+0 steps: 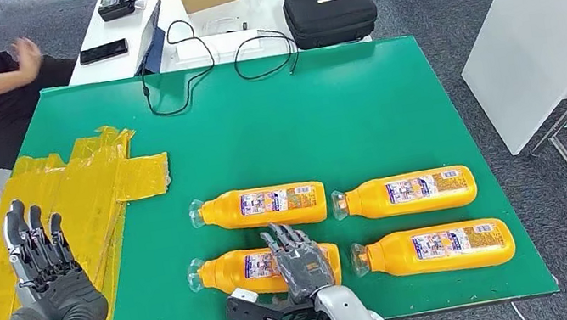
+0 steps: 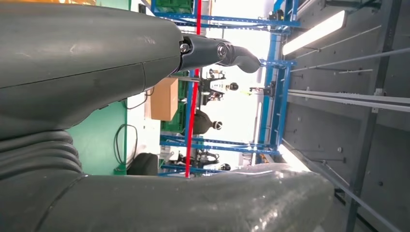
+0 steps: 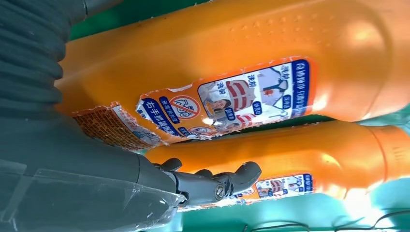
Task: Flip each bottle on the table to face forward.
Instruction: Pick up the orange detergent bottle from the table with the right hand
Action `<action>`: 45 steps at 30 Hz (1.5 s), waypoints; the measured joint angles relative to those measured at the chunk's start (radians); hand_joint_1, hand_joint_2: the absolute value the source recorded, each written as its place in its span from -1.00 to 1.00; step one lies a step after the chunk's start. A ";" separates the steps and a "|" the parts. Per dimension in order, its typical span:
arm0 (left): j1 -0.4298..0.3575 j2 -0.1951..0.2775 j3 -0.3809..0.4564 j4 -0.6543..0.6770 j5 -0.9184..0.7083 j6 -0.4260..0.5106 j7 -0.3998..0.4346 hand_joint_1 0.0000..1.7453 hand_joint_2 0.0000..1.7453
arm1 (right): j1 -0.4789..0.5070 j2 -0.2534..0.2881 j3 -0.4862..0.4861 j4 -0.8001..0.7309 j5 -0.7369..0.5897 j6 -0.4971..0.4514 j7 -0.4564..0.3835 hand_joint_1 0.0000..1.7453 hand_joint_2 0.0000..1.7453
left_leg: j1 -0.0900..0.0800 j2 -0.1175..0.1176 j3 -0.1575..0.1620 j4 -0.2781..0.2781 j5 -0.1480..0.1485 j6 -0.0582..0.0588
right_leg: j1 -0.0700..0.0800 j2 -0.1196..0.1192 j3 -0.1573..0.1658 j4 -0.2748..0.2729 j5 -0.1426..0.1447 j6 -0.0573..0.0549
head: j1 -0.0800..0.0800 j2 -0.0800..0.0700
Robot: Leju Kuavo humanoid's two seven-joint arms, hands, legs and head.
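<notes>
Across the middle of the frame lies the green tabletop (image 1: pixel 357 105), with four orange bottles laid on their sides in two rows in the lower centre, labels up, spaced apart so each can be turned alone. Lower left of that block, the near-left bottle (image 1: pixel 233 273) has the right hand (image 1: pixel 303 258) resting flat on top, fingers (image 1: pixel 280 238) spread over its label, not visibly clamped. Far lower left, the left hand (image 1: pixel 50 279) is raised, palm up, fingers apart, holding nothing.
</notes>
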 joint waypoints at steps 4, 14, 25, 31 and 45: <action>0.000 0.000 0.001 -0.003 0.008 -0.004 0.004 -1.00 -1.00 | -0.013 0.000 0.000 0.022 0.017 0.018 0.020 -1.00 1.00 | 0.000 0.000 0.001 0.000 0.000 0.000 | 0.000 0.000 0.001 0.000 0.000 0.000 | 0.000 0.000; -0.001 0.000 0.007 -0.003 0.026 -0.014 0.012 -1.00 -1.00 | -0.072 0.003 0.001 0.115 0.037 0.069 0.055 0.19 1.00 | 0.000 0.000 0.012 0.000 -0.003 0.001 | 0.000 0.000 0.012 -0.001 -0.001 0.000 | 0.000 0.000; -0.012 0.000 0.016 -0.003 0.042 -0.024 0.019 -1.00 -1.00 | -0.122 0.008 -0.001 0.202 0.022 0.100 0.055 1.00 1.00 | 0.000 0.001 0.021 -0.001 -0.003 0.002 | 0.000 0.001 0.020 -0.002 -0.001 -0.001 | 0.000 0.000; -0.019 0.000 0.018 -0.003 0.046 -0.024 0.019 -1.00 -1.00 | -0.136 0.011 -0.003 0.220 0.017 0.100 0.050 1.00 1.00 | 0.000 0.002 0.023 -0.001 -0.003 0.001 | 0.001 0.001 0.021 -0.002 -0.001 -0.001 | 0.000 0.000; -0.026 0.000 0.020 0.005 0.087 -0.044 0.042 -1.00 -1.00 | -0.137 0.019 -0.027 0.218 -0.098 0.055 -0.047 1.00 1.00 | 0.000 0.003 0.027 -0.001 -0.004 0.001 | 0.001 0.003 0.020 -0.002 -0.002 -0.001 | 0.000 0.000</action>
